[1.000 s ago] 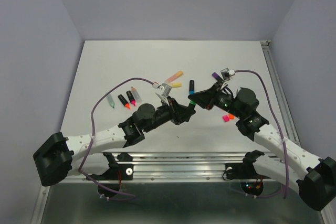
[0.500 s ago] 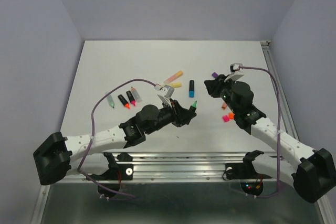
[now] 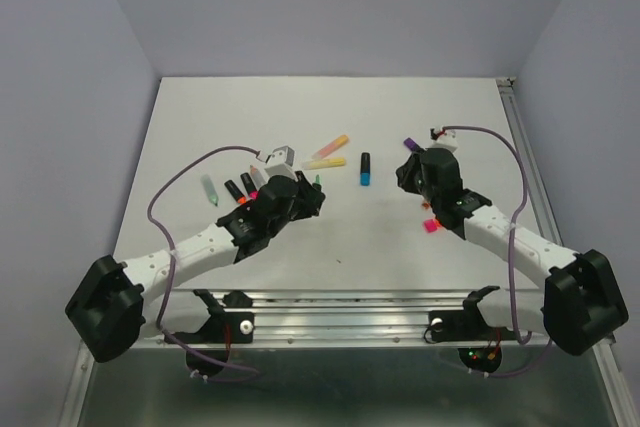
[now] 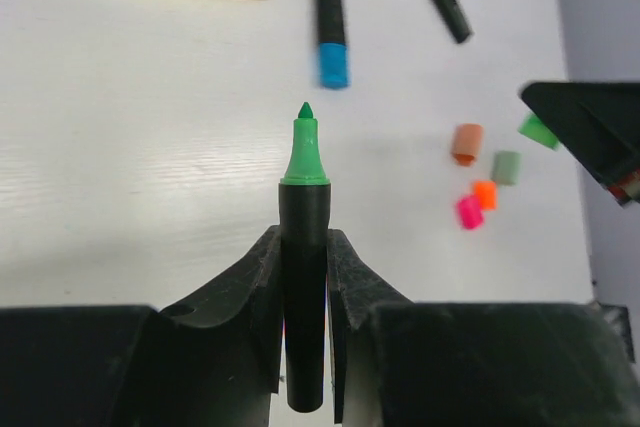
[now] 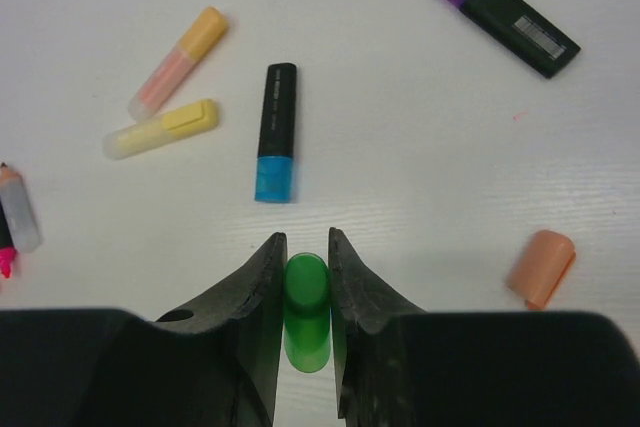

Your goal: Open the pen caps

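The green cap (image 5: pixel 306 312) has come off. A second ago the two arms met nose to nose at the middle of the surface (image 3: pixel 250 117); now they have drawn well apart, each keeping its half. The right pincer (image 5: pixel 305 252) is clamped on the cap, which sits upright between its fingers, low over the right side of the surface. The left pincer (image 4: pixel 303 242) is closed around the black barrel of the green marker (image 4: pixel 304 152), its bare green tip pointing forward, and it has pulled back towards the left.

That pen counts as opened, judging by the exposed tip. What looks to be next is setting each half down. Likely spots are beside the pink cap (image 4: pixel 468 213), orange cap (image 4: pixel 485 194), grey-green cap (image 4: pixel 506 167) and peach cap (image 4: pixel 466 143) already lying loose at the right, and by the uncapped markers (image 3: pixel 232 190) at the left.

Four pens still wear their caps: the blue-capped marker (image 5: pixel 276 132), the purple-capped marker (image 5: pixel 503 13), the yellow highlighter (image 5: pixel 160 129) and the peach highlighter (image 5: pixel 180 59), all lying flat further out.
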Motion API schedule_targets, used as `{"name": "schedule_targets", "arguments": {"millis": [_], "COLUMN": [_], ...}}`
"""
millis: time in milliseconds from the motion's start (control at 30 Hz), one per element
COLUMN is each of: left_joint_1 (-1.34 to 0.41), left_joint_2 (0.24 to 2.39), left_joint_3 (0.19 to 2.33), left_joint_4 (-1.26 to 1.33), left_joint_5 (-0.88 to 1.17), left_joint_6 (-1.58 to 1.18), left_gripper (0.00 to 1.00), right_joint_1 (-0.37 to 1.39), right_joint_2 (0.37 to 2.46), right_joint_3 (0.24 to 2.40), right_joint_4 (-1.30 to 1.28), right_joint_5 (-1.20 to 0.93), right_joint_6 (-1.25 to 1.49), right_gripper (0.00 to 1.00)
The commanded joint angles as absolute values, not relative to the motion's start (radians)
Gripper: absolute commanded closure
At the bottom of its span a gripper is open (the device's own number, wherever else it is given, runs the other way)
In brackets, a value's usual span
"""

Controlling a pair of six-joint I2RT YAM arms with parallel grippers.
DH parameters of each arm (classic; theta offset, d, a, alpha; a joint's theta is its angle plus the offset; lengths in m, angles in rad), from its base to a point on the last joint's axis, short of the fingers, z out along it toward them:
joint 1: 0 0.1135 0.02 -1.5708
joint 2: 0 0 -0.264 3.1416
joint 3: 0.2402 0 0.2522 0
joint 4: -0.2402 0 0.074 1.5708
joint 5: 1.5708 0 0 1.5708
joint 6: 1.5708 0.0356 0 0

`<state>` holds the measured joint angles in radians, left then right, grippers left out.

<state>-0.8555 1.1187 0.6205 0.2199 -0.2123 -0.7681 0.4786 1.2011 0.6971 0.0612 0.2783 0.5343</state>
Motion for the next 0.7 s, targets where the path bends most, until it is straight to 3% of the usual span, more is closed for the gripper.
{"name": "schedule_targets", "arguments": {"millis": [0, 333, 533, 633, 667], "left_joint_1": [-0.749, -0.620, -0.591, -0.589, -0.589], "left_joint_2": [1.204, 1.391, 1.473, 1.485, 1.492], "left_joint_3": [0.722, 0.811, 0.834, 0.838, 0.845], "left_joint_4": [0.022, -0.066, -0.077, -0.087, -0.094], "left_joint_5": [-0.273, -0.318, -0.273, -0.281, -0.285], "left_joint_6": [-0.782, -0.730, -0.721, -0.726, -0.726], "left_gripper": [1.00, 1.00, 1.00, 1.00, 0.96], "right_joint_1": [0.457, 0.439, 0.430, 0.430, 0.431], "right_joint_2": [1.232, 1.387, 1.454, 1.465, 1.462], "right_joint_3": [0.721, 0.735, 0.746, 0.753, 0.755], "right_joint_4": [-0.030, -0.109, -0.107, -0.120, -0.126], "right_joint_5": [0.374, 0.491, 0.489, 0.489, 0.491], "right_joint_6": [0.566, 0.554, 0.561, 0.571, 0.575], "right_gripper": [0.99, 0.95, 0.85, 0.74, 0.73]}}
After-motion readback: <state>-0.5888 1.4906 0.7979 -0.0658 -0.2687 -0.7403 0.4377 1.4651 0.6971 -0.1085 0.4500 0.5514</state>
